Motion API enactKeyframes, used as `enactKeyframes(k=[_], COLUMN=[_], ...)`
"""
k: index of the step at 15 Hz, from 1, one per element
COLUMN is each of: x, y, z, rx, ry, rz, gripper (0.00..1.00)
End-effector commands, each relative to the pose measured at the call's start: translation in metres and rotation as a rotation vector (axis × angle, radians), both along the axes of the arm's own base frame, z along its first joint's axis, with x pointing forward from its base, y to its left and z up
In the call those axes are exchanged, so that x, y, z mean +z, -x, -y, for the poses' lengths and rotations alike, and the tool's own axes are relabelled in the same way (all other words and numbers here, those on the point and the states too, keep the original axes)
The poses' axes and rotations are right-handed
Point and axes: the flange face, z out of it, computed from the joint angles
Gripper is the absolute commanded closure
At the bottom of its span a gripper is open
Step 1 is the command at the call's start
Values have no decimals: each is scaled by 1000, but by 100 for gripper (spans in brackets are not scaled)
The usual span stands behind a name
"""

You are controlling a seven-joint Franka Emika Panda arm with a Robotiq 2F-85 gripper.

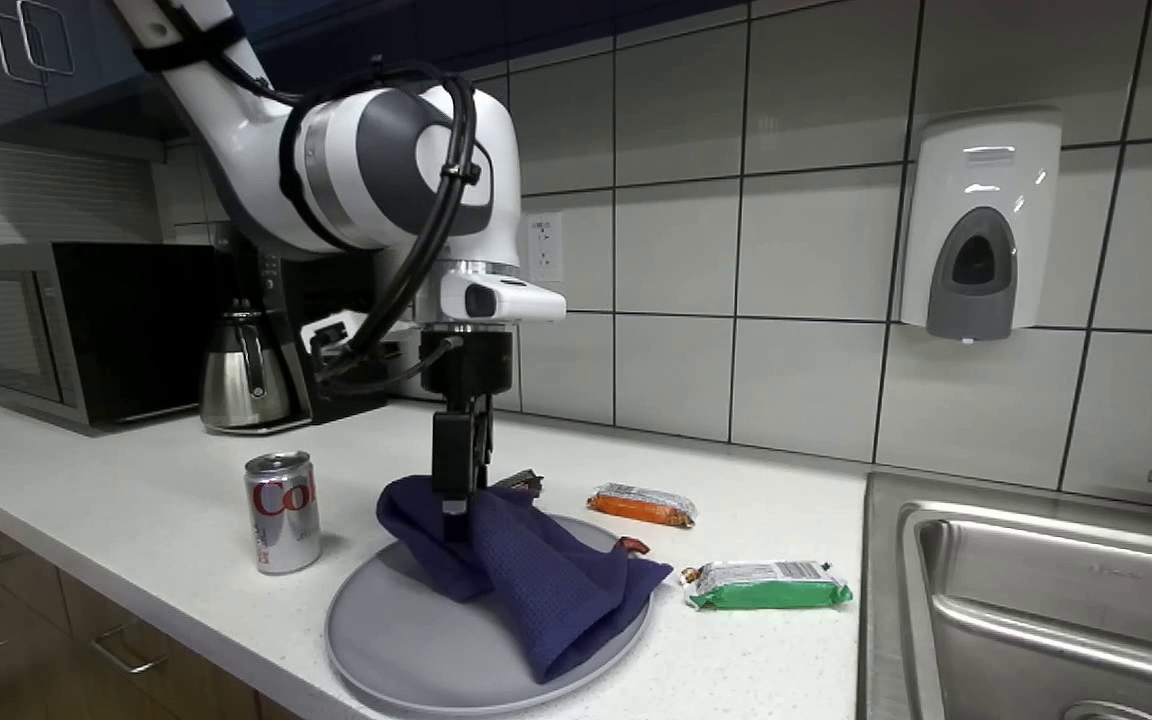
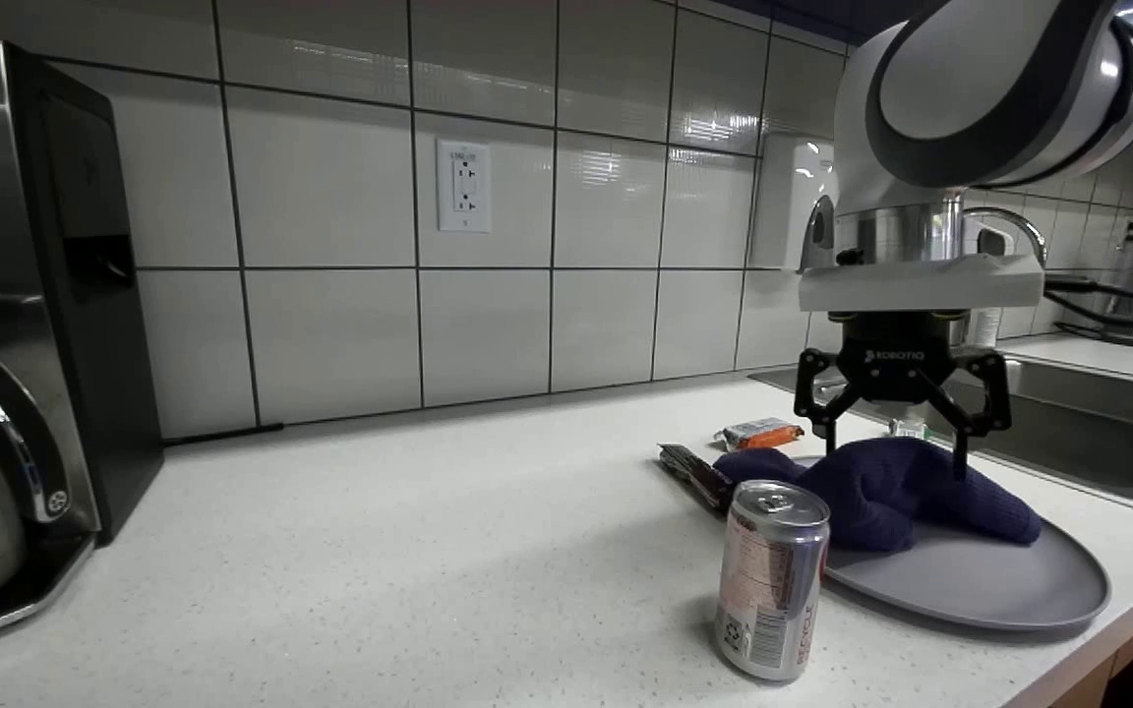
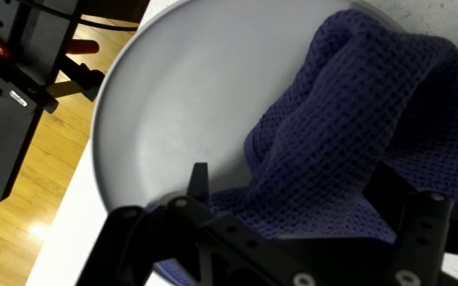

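Purple cloth (image 1: 556, 590) lies bunched across a gray plate (image 1: 406, 630) near the front edge of a white counter (image 1: 136, 480), one corner reaching past the plate's rim toward a steel sink (image 1: 884, 600). Your gripper (image 2: 894, 460) points straight down over the fabric, its jaws spread wide and gripping nothing, with folds lying between and beneath its fingers (image 2: 960, 454); whether the fingertips brush the weave, you cannot tell from these angles. Just outside the plate's rim, on the side away from the sink, a silver soda can (image 1: 283, 513) with red lettering stands upright. Around the plate's other sides you see a dark packet (image 2: 694, 477) close beside the cloth, a green-and-white packet (image 1: 768, 586) between the plate and the sink, and an orange-and-silver packet (image 1: 642, 506) toward the counter's back edge. Farther off, at the end of the counter opposite the sink, you find a coffee maker (image 2: 85, 374) with a steel carafe (image 1: 241, 380), and next to it a microwave (image 1: 116, 330). At the rear, a tiled wall (image 1: 676, 240) rises from the counter's back edge, bearing a power outlet (image 1: 544, 247) and, close to the sink, a white-and-gray soap dispenser (image 1: 981, 190).
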Motion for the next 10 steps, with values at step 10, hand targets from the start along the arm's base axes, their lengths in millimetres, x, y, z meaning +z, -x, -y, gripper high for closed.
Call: enactKeyframes(k=[10], x=[-33], y=[-18], z=[-9], rx=[-29], ry=[48], rz=[-25], gripper=[32])
